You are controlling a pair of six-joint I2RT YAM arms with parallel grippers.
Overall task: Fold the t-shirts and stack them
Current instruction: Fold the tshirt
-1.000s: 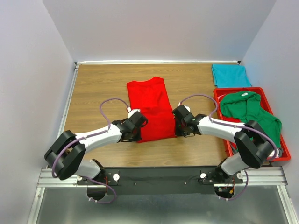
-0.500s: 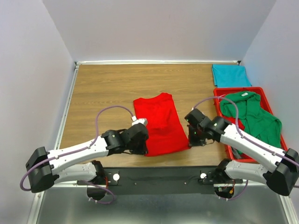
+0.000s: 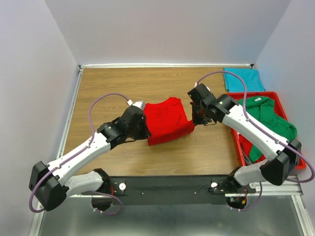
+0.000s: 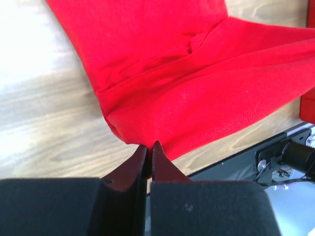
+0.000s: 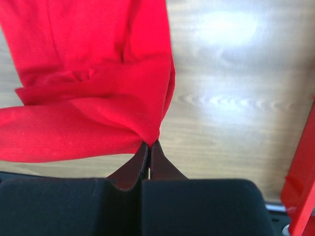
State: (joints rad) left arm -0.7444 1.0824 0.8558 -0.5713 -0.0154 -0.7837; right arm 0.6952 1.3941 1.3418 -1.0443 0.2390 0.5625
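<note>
The left gripper (image 4: 149,145) clamps the red t-shirt's (image 3: 166,118) left near corner, fingers (image 4: 165,171) almost touching. The right gripper (image 5: 150,143) pinches its right corner, fully closed.

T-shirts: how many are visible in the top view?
3. The red t-shirt lies mid-table, gripped by the left pincer and the right pincer; the teal t-shirt lies folded at the far right corner; the green t-shirt sits in the red tray. Others may hide beneath it.
</note>
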